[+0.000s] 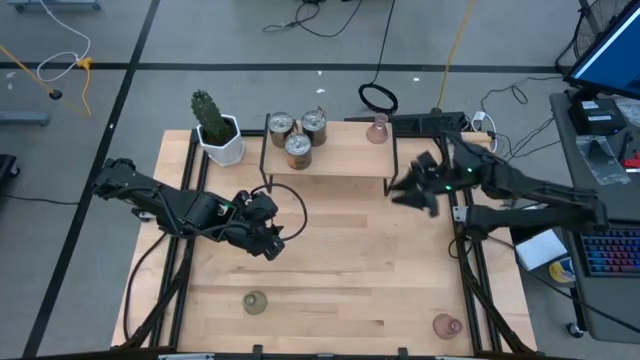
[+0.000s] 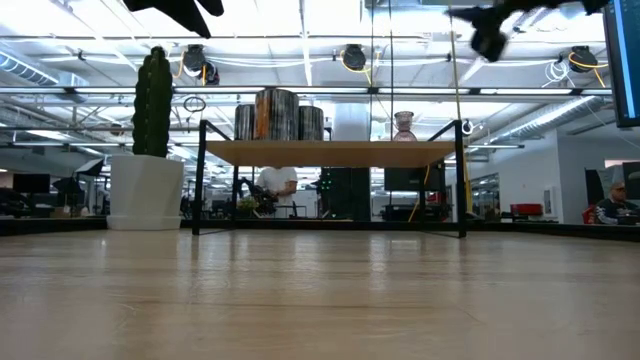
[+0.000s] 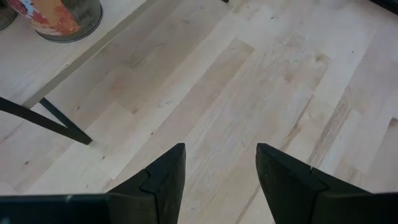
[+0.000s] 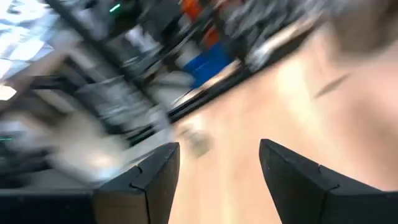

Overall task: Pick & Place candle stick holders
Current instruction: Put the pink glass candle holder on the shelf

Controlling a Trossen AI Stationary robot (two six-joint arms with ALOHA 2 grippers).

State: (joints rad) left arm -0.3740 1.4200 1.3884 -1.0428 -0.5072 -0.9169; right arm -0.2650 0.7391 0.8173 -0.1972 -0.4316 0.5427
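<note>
Three metal cans (image 1: 298, 135) stand together on a low wooden shelf (image 1: 340, 158) at the table's far side; one also shows in the left wrist view (image 3: 62, 18). A pink glass holder (image 1: 377, 130) stands on the shelf's right end. An olive-green glass holder (image 1: 255, 301) and a second pink one (image 1: 447, 324) stand on the table near its front edge. My left gripper (image 1: 272, 240) is open and empty over the table's middle left (image 3: 221, 180). My right gripper (image 1: 408, 192) is open and empty in the air by the shelf's right end (image 4: 217, 180).
A green cactus in a white pot (image 1: 217, 128) stands at the far left beside the shelf. The shelf stands on thin black legs (image 2: 198, 180). Bare wood lies between the shelf and the two front holders. Cables and a keyboard lie beyond the table's right edge.
</note>
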